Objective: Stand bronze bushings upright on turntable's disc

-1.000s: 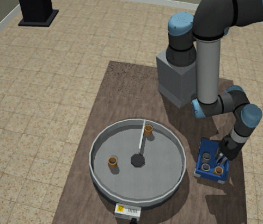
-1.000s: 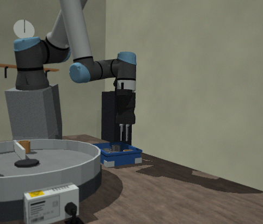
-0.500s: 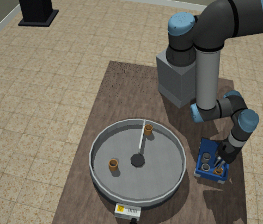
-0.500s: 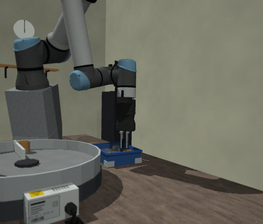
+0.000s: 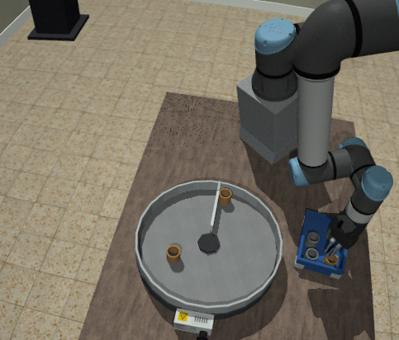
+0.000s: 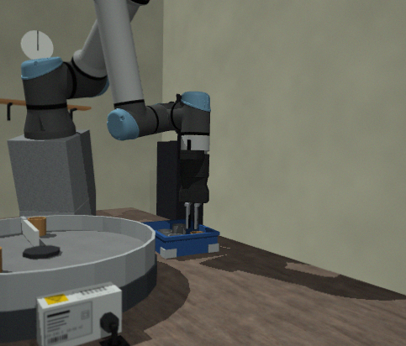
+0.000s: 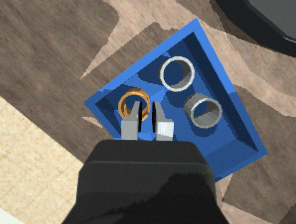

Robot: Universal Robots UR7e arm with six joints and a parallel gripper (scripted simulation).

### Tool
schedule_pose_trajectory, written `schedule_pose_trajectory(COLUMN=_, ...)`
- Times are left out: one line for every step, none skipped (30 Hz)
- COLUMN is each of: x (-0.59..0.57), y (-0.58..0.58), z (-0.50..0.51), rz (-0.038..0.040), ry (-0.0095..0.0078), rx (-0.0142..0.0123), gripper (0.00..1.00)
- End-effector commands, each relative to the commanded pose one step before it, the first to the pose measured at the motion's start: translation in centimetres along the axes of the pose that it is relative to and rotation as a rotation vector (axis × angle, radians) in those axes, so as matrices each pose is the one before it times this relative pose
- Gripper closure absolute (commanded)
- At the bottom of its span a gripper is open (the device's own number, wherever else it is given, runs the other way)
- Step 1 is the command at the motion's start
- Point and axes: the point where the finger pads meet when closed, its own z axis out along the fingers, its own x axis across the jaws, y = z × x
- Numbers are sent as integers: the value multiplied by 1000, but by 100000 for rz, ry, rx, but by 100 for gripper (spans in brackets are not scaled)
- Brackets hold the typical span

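Observation:
A blue crate (image 5: 321, 248) sits right of the turntable. In it a bronze bushing stands upright in the near corner, also seen in the top view (image 5: 330, 259). Two steel bushings (image 7: 176, 73) (image 7: 202, 110) stand beside it. My gripper (image 7: 147, 110) points straight down into the crate with its fingers a narrow gap apart, holding nothing. One finger is over the bushing's bore and the other is just outside its wall. The fingertips are at about the bushing's rim (image 6: 192, 222). Two bronze bushings (image 5: 225, 196) (image 5: 173, 253) stand upright on the grey disc (image 5: 241, 243).
The disc has a raised rim, a dark hub (image 5: 209, 243) at its centre and a white bar (image 5: 216, 208) running from the hub to the rim. A control box (image 5: 193, 319) sits at the turntable's front. The arm's grey pedestal (image 5: 266, 120) stands behind.

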Motion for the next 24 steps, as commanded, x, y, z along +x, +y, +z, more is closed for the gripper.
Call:
schedule_pose_trajectory(x=-50, y=-22, z=-53, rz=9, ry=-139, rx=63, gripper=64)
schedule_pose_trajectory(x=0, y=0, z=0, rz=0, ry=0, rx=0, gripper=64)
schedule_pose_trajectory(x=0, y=0, z=0, rz=0, ry=0, rx=0, gripper=64)
schedule_pose_trajectory(x=0, y=0, z=0, rz=0, ry=0, rx=0, gripper=64)
schedule_pose_trajectory(x=0, y=0, z=0, rz=0, ry=0, rx=0, gripper=64)
schedule_pose_trajectory(x=0, y=0, z=0, rz=0, ry=0, rx=0, gripper=64)
schedule_pose_trajectory(x=0, y=0, z=0, rz=0, ry=0, rx=0, gripper=64)
schedule_pose_trajectory(x=0, y=0, z=0, rz=0, ry=0, rx=0, gripper=64)
schedule_pose_trajectory(x=0, y=0, z=0, rz=0, ry=0, rx=0, gripper=64)
schedule_pose_trajectory(x=0, y=0, z=0, rz=0, ry=0, rx=0, gripper=64)
schedule_pose_trajectory(x=0, y=0, z=0, rz=0, ry=0, rx=0, gripper=64)
schedule_pose_trajectory(x=0, y=0, z=0, rz=0, ry=0, rx=0, gripper=64)
schedule_pose_trajectory(x=0, y=0, z=0, rz=0, ry=0, rx=0, gripper=64)
schedule_pose_trajectory(x=0, y=0, z=8, rz=0, ry=0, rx=0, gripper=64)
schedule_pose_trajectory(x=0, y=0, z=45, rz=0, ry=0, rx=0, gripper=64)
schedule_pose_trajectory(x=0, y=0, z=92, rz=0, ry=0, rx=0, gripper=64)
schedule_pose_trajectory(x=0, y=0, z=129, rz=0, ry=0, rx=0, gripper=64)
schedule_pose_trajectory(x=0, y=0, z=142, rz=0, ry=0, rx=0, gripper=64)
schedule_pose_trajectory(x=-1, y=0, z=129, rz=0, ry=0, rx=0, gripper=64)
schedule_pose_trajectory(x=0, y=0, z=92, rz=0, ry=0, rx=0, gripper=64)
schedule_pose_trajectory(x=0, y=0, z=45, rz=0, ry=0, rx=0, gripper=64)
schedule_pose_trajectory(x=0, y=0, z=8, rz=0, ry=0, rx=0, gripper=64)
schedule_pose_trajectory(x=0, y=0, z=0, rz=0, ry=0, rx=0, gripper=64)
schedule_pose_trajectory(x=0, y=0, z=0, rz=0, ry=0, rx=0, gripper=64)
